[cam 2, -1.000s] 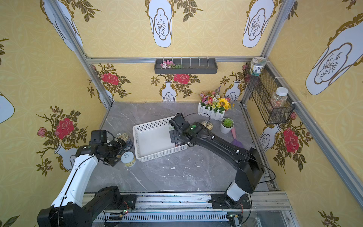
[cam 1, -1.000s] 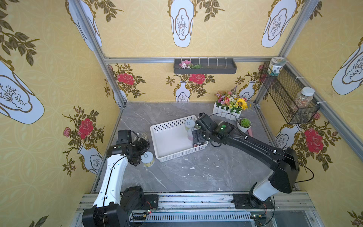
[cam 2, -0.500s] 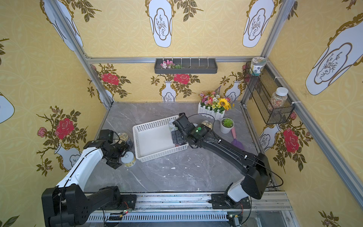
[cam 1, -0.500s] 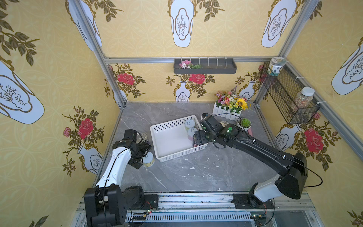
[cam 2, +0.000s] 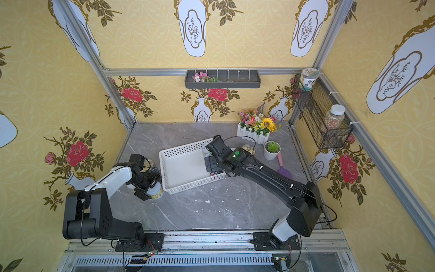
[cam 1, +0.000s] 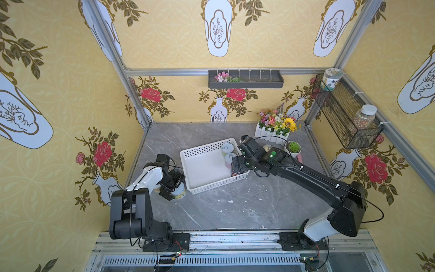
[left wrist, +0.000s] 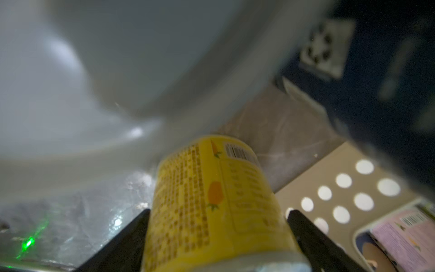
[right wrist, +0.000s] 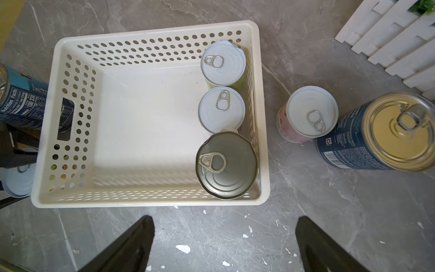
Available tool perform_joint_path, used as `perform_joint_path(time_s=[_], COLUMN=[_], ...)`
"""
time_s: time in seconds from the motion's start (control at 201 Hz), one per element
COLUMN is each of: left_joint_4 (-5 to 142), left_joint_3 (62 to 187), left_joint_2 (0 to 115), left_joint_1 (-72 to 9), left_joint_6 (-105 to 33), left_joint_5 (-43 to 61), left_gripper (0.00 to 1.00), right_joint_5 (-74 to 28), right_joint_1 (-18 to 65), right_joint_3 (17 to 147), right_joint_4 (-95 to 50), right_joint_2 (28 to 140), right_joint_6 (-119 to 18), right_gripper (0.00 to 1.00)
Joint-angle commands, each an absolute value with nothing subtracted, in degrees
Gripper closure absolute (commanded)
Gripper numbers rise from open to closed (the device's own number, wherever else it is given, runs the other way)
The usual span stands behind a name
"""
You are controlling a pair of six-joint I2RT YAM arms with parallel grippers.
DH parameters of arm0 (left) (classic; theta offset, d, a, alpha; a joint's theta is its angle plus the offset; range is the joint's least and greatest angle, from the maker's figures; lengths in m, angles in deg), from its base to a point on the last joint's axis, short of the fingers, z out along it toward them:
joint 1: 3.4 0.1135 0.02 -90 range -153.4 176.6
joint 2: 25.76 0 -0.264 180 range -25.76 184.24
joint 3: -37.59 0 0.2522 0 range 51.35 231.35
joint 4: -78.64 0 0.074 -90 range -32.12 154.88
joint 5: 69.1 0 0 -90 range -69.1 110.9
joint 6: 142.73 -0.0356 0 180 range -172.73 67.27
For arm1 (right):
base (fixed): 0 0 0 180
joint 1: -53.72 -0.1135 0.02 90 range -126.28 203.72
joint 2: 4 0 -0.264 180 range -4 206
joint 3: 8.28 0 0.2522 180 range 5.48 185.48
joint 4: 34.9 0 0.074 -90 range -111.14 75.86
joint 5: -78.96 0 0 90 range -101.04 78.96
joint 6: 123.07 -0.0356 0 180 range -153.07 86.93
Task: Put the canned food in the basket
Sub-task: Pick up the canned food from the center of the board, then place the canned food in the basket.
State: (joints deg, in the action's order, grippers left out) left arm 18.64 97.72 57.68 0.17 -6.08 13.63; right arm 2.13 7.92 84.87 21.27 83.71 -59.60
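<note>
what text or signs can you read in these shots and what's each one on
"Nutrition Facts", "100", "230": on the dark blue can beside the basket.
Recycling sign and barcode: on the dark blue gold-lidded can; its print is too small to read.
Pink can: print too small to read.
Yellow can: barcode; print blurred.

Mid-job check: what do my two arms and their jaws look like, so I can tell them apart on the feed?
Both are mostly black. The left arm has a white link near its wrist; the right arm has a white link at its base and a green light. Thin black cables loop along both. Jaws: black, tapered.
</note>
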Motion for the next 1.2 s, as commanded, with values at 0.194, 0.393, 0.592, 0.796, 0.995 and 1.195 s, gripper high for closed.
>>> perform_joint_path(time_s=[0.194, 0.393, 0.592, 0.796, 0.995, 1.195], left_joint_4=[18.8, 16.8, 6.6, -0.7, 0.0, 2.4], left_joint_3=[98.2, 97.8, 105.3, 117.5, 128.9, 139.1], left_joint_2=[55.4, 53.4, 50.7, 44.9, 46.9, 61.8], left_joint_1=[-1.3, -1.3, -1.4, -1.4, -8.4, -21.5], left_joint_6=[-6.5, -6.1, -6.8, -4.6, 2.7, 8.1], left_joint_5=[13.6, 14.5, 18.6, 18.7, 19.4, 21.1], left_gripper=[0.52, 0.57, 0.57, 0.64, 0.67, 0.66], right_joint_5=[2.3, 2.3, 2.9, 3.4, 4.5, 5.0], right_joint_1=[7.8, 7.8, 7.8, 7.8, 7.9, 8.8], right_joint_3=[85.5, 85.5, 85.2, 84.1, 83.5, 83.1], right_joint_4=[21.7, 21.7, 21.4, 20.7, 20.9, 21.5], right_joint_2=[84.6, 84.8, 83.9, 81.7, 79.7, 76.7], right_joint_6=[-59.2, -59.2, -59.5, -59.9, -60.4, -60.6], right_gripper=[0.03, 0.03, 0.03, 0.03, 0.03, 0.03])
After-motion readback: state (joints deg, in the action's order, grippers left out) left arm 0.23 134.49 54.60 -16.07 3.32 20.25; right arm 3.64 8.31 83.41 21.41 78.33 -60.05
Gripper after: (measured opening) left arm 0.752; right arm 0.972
